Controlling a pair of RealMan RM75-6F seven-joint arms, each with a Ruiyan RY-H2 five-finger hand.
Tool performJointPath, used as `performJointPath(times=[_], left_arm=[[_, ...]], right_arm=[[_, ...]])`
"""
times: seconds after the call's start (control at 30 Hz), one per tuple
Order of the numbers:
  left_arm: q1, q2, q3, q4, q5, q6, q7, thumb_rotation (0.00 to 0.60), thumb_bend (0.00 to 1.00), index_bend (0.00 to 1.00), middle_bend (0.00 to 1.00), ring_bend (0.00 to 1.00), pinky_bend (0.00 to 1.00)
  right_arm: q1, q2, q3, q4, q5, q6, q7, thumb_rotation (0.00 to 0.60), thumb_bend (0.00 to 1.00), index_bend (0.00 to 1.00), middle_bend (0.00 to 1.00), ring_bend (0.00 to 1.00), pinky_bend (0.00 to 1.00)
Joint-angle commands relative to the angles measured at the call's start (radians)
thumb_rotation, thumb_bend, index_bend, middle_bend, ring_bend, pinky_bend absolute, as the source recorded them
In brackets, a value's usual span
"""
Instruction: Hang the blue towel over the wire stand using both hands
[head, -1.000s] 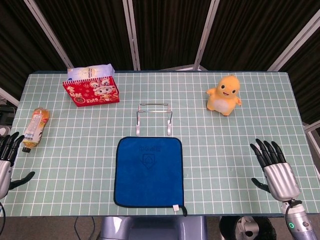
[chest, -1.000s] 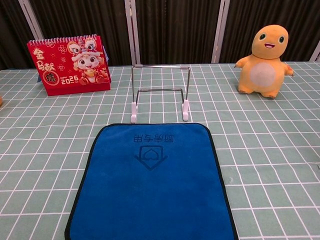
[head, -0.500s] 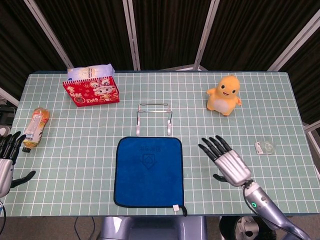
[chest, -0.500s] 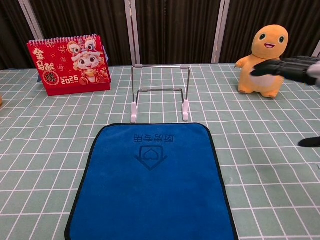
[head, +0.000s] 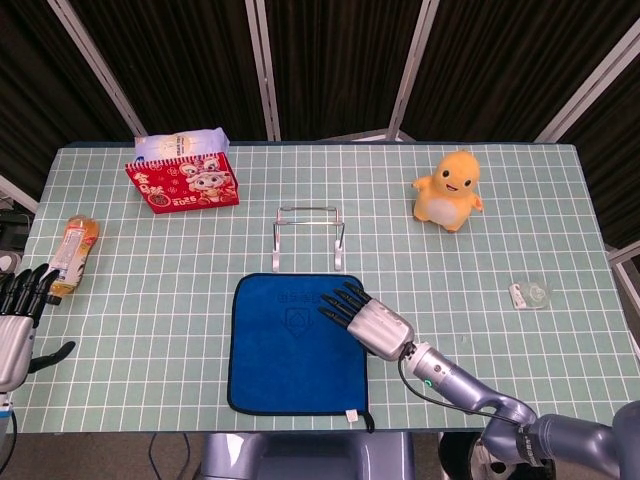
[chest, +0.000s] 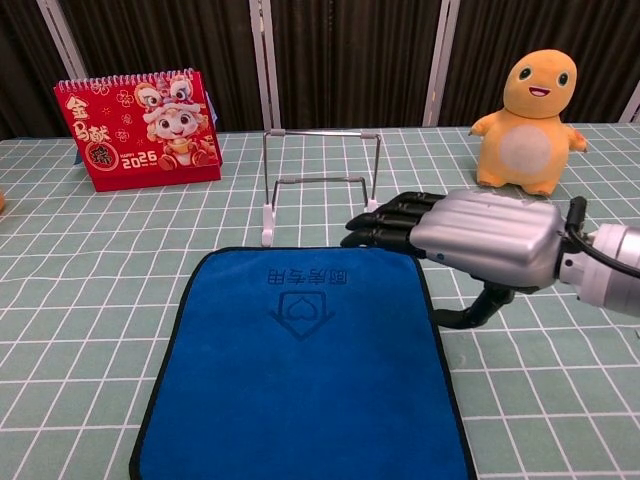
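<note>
While the left hand has barely stirred at the counter's 9 o'clock edge, fingers spread and holding nothing, the right hand has swept in over the last second from the 4 o'clock edge to hover above the blue towel, its fingers extended, apart and empty. In the chest view the right hand floats over the towel's far right corner, fingertips pointing toward 10 o'clock; whether they touch the cloth I cannot tell. The blue towel lies flat and unlifted on the green gridded counter, its far edge just short of the feet of the wire stand, which stands bare at 12 o'clock from it. I judge this the opening reach: one corner is about to be taken, the left hand must yet come in for the other, and no hanging has begun.
</note>
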Motion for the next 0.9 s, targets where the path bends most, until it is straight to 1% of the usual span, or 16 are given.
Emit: performJointPath(times=[0.03, 0.27, 0.4, 0.53, 0.7, 0.9], left_arm=[[-0.001, -0.002, -0.001, 0.001, -0.004, -0.002, 0.003, 0.6, 0.0, 0.0, 0.0, 0.0, 0.0], [-0.003, -0.006, -0.001, 0.004, -0.009, -0.009, 0.007, 0.6, 0.0, 0.0, 0.0, 0.0, 0.0], [-0.006, -0.011, 0.0, 0.006, -0.011, -0.014, 0.014, 0.6, 0.0, 0.0, 0.0, 0.0, 0.0], [-0.005, -0.011, 0.0, 0.006, -0.012, -0.011, 0.015, 0.6, 0.0, 0.0, 0.0, 0.0, 0.0], [-0.006, -0.011, -0.001, 0.01, -0.018, -0.015, 0.014, 0.6, 0.0, 0.0, 0.0, 0.0, 0.0], [-0.011, -0.016, -0.001, 0.018, -0.027, -0.029, 0.016, 0.6, 0.0, 0.0, 0.0, 0.0, 0.0]], right_arm=[[0.021, -0.025, -0.012, 0.045, -0.018, -0.006, 0.015, 0.6, 0.35, 0.04, 0.0, 0.0, 0.0], [0.038, -0.039, -0.045, 0.101, -0.046, 0.0, 0.035, 0.6, 0.35, 0.04, 0.0, 0.0, 0.0], [0.049, -0.054, -0.051, 0.13, -0.047, -0.002, 0.05, 0.6, 0.35, 0.04, 0.0, 0.0, 0.0], [0.065, -0.076, -0.056, 0.182, -0.062, 0.003, 0.051, 0.6, 0.35, 0.04, 0.0, 0.0, 0.0], [0.075, -0.091, -0.074, 0.234, -0.076, 0.005, 0.06, 0.6, 0.35, 0.04, 0.0, 0.0, 0.0], [0.076, -0.094, -0.094, 0.258, -0.083, 0.022, 0.082, 0.6, 0.35, 0.04, 0.0, 0.0, 0.0]])
